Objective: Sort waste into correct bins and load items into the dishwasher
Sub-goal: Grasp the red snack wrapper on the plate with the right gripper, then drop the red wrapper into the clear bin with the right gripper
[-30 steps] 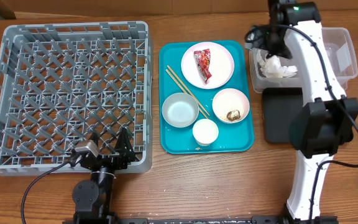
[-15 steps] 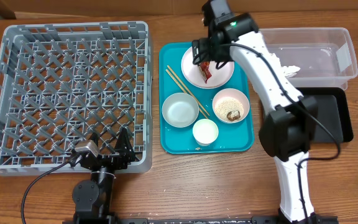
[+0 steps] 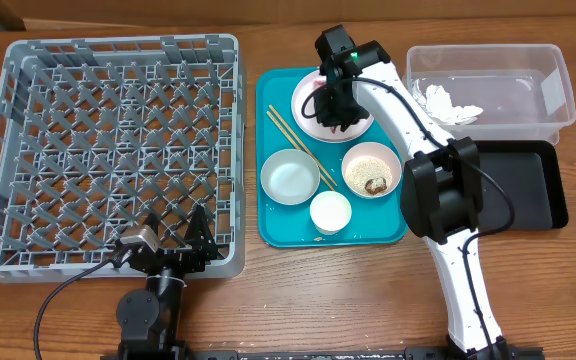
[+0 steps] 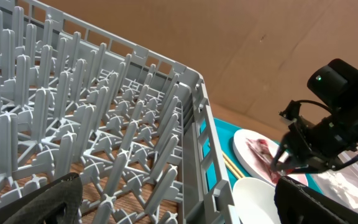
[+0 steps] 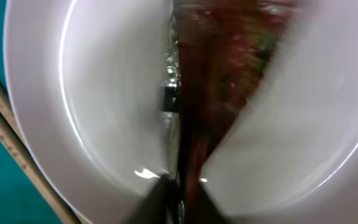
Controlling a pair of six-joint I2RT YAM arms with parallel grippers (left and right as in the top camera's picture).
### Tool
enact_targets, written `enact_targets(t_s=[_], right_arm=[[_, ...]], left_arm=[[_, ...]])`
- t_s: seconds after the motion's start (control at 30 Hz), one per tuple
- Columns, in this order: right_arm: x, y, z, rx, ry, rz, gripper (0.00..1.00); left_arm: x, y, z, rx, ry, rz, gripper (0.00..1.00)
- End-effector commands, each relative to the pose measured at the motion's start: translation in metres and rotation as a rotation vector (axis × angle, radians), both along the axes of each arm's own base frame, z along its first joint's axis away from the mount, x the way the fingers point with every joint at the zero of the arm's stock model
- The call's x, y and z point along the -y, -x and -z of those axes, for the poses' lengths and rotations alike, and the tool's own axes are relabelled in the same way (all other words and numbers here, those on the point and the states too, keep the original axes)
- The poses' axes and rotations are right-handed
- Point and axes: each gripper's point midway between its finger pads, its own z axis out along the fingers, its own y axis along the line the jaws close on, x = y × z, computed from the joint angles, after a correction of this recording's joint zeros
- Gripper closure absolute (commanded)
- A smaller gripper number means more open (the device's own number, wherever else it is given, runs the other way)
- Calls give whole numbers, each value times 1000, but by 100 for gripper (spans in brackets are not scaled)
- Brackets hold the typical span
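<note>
My right gripper (image 3: 334,108) is down on the round pale plate (image 3: 306,118) at the back of the teal tray. In the right wrist view its jaws (image 5: 180,196) are shut on the crumpled red-and-silver wrapper (image 5: 222,74), which lies on the plate (image 5: 92,93). The left wrist view shows that wrapper (image 4: 261,151) under the right arm's black head. My left gripper (image 3: 168,245) rests open and holding nothing at the near right corner of the grey dish rack (image 3: 233,150). Crumpled white tissue (image 3: 448,100) lies in the clear tub (image 3: 558,110). The black tray (image 3: 528,190) lies beside it.
The teal tray (image 3: 273,230) also holds two chopsticks (image 3: 293,140), an empty white bowl (image 3: 290,177), a bowl of rice grains (image 3: 363,165) with a brown food lump (image 3: 375,185), and a small white cup (image 3: 330,212). The right arm spans the tray's right side.
The right arm swung left from the clear tub to the plate, leaving the tissue in the tub. Its jaws went from open to shut on the wrapper. The left arm stayed still.
</note>
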Motion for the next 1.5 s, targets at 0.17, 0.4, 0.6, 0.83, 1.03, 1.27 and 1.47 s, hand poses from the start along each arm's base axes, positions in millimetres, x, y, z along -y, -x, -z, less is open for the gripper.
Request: enact_targets(t_s=[0.17, 0.4, 0.6, 0.83, 1.03, 1.27, 1.47], right_arm=[[18, -13, -82, 135, -4, 41, 96], [113, 6, -173, 242, 125, 453, 96], [163, 13, -139, 110, 153, 589, 96], [185, 15, -85, 18, 185, 628, 57], [190, 14, -103, 41, 185, 583, 35], [151, 27, -185, 146, -5, 401, 34], [119, 71, -235, 177, -65, 308, 34]], left_arm=[[-2, 0, 1, -1, 6, -11, 0], [-2, 0, 1, -1, 5, -11, 0], [-2, 0, 1, -1, 6, -11, 0], [-2, 0, 1, -1, 6, -11, 0], [-2, 0, 1, -1, 6, -11, 0], [-2, 0, 1, -1, 5, -11, 0], [-2, 0, 1, -1, 6, -11, 0]])
